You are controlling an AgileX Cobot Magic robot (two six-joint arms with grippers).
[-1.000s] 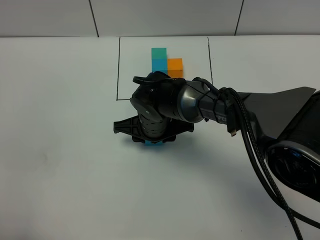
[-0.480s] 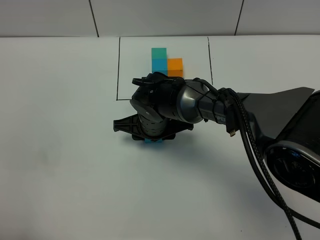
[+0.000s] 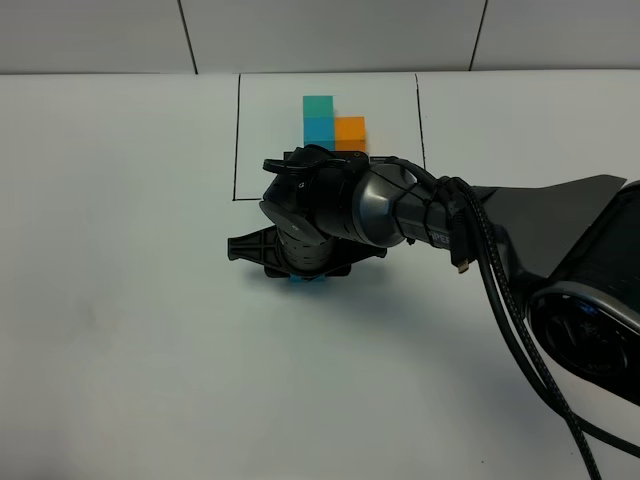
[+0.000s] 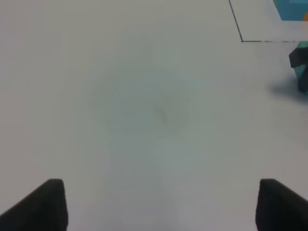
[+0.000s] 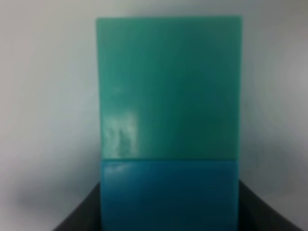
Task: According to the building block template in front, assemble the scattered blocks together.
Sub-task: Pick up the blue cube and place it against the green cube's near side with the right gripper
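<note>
The right end effector (image 3: 305, 275) reaches across the middle of the bench (image 3: 120, 300) and points straight down. It is clenched on the blue block (image 5: 168, 197): in the right wrist view its two dark fingers (image 5: 79, 216) press on opposite sides of that cube. The teal-green block (image 5: 168, 86) lies flush against the blue one, on the side away from the fingers, and no finger touches it. The two cubes share one full face, with their edges in line. From the high camera only a sliver of blue shows below the end effector (whether the cube rests on the bench or hangs just above it I cannot tell).

The building block template (image 3: 330, 122) lies just beyond the right end effector, on the far side of it from the arm's base, inside the black drawn rectangle (image 3: 237, 140). The wrist covers the near edge of that frame.

The left end effector (image 4: 162, 207) is released. Its fingertips (image 4: 45, 204) stand wide apart over bare bench, nothing between them. The frame's corner and the right end effector lie well ahead of it and off to one side.
</note>
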